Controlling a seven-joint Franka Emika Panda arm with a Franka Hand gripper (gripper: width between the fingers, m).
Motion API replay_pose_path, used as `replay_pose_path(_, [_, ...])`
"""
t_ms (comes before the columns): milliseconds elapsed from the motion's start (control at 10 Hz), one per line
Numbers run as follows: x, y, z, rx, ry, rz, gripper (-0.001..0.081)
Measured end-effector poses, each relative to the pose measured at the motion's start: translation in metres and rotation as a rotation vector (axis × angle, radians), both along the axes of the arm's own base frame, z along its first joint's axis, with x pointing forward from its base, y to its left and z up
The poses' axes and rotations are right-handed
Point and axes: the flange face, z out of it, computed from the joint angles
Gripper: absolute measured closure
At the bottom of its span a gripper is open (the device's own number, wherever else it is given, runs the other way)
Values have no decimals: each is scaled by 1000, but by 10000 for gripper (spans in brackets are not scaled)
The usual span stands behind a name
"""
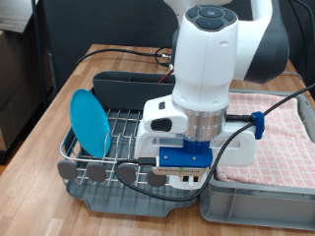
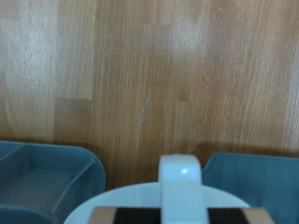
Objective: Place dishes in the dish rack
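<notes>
Plate (image 1: 91,121) first, as we read the exterior view from its left: round and light blue, it stands on edge in the dish rack (image 1: 123,147), leaning among the silver wires at the rack's left end, so this dish is already in place. Along the rack's near edge we see a row of round grey tabs (image 1: 96,171), and at the rack's far side, toward the exterior view's top, the tall dark utensil trough (image 1: 128,84) runs across. Right of the plate, the robot arm (image 1: 207,59) comes down over the rack's right half, its white body hiding most of the wire grid there; a blue part and a white block sit low on the hand, just above the rack's near right corner. We cannot make out the gripper's fingers in the exterior view, since the hand's body covers them. Further right, beside the rack, sits the grey crate (image 1: 258,202) lined with pink checked cloth (image 1: 281,128). A black cable (image 1: 251,133) loops from the hand across the crate. In the wrist view we look onto a wooden table (image 2: 149,75), with grey-blue tray edges (image 2: 47,177) at two corners and a pale rounded white shape (image 2: 179,173) close to the lens; that shape is the cup. The gripper is nearly closed, holding the cup. The spoon is not visible to us in either view.
</notes>
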Motion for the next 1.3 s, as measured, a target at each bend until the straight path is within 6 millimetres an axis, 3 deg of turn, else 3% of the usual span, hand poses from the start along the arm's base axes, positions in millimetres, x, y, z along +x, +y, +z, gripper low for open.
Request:
replay_pose_path(900, [12, -6, -18, -24, 21, 0, 734])
replay_pose_path(1000, [11, -6, -22, -24, 30, -1, 626])
replay_pose_path(1100, [10, -6, -23, -24, 35, -1, 626])
replay_pose_path(1300, [10, -5, -24, -20, 38, -1, 322])
